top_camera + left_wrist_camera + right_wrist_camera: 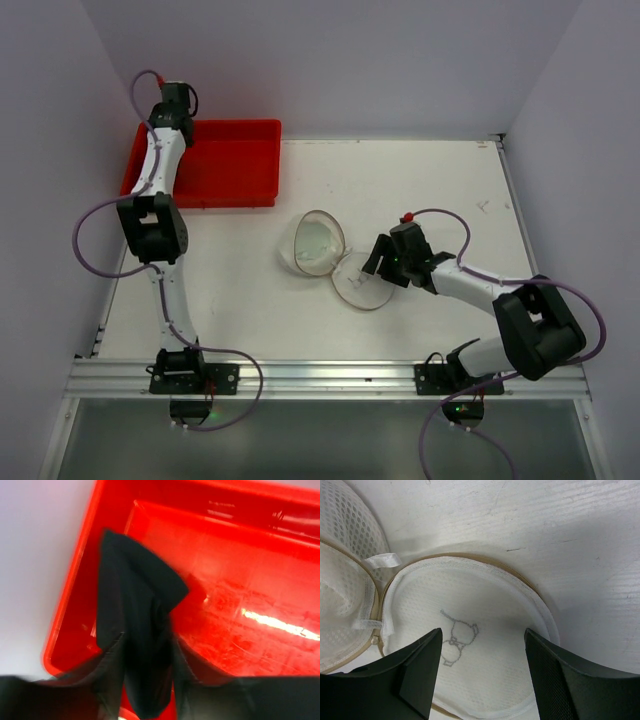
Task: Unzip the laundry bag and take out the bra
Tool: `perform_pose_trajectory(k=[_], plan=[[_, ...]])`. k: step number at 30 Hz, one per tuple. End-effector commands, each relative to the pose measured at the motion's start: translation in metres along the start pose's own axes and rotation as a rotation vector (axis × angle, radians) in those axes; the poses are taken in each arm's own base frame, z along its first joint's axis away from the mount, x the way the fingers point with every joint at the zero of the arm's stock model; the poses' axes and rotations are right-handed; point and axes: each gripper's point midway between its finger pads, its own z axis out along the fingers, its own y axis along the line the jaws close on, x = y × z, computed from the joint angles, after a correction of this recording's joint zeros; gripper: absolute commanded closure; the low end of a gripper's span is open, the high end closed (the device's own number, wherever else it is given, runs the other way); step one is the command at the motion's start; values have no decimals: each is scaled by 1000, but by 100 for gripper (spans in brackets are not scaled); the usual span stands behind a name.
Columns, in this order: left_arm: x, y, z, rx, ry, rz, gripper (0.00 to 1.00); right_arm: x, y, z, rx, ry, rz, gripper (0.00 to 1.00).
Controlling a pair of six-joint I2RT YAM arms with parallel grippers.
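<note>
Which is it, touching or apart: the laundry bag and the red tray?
Apart. The top external view shows a strip of bare white table between the laundry bag and the near wall of the red tray.

We have one fixed camera high on the near side of the laundry bag (318, 243), looking down so that the whole table (430, 190) fits, the bag near the middle and the red tray (235, 165) beyond it to the left. Our right wrist camera sits close over the laundry bag (470, 595), facing down at its flat face, a patch the overhead view also covers. Our left wrist camera is well away from the bag, close above the red tray (240, 595), tilted into its corner, again shared only with the overhead view.
</note>
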Motion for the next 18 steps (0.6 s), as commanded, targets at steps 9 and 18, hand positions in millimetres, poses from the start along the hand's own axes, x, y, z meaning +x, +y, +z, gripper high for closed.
perform_pose_trajectory(k=[9, 18], plan=[[-46, -37, -135, 217, -146, -104, 15, 1, 3, -5, -6, 30, -51, 31], [47, -171, -312, 618, -109, -12, 25, -6, 5, -18, -34, -22, -57, 31]])
